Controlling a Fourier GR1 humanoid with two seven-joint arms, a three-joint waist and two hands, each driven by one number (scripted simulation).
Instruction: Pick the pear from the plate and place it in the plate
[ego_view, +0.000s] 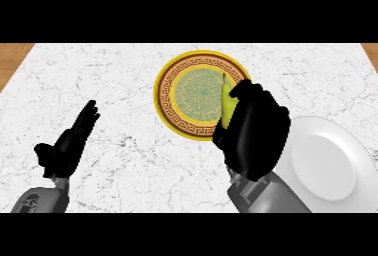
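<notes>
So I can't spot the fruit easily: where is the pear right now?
In the head view the pear sits right of centre, over the right side of the patterned yellow plate, with the right hand curled round it; the white plate lies further right.

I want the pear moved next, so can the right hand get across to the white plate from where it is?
Probably yes: the right hand, curled round the pear, is just left of the white plate, with only bare counter between.

Two round plates, one gold-rimmed patterned plate (168, 107) far and one plain white plate (328, 160) near right, plus one yellow-green pear (228, 102).
</notes>
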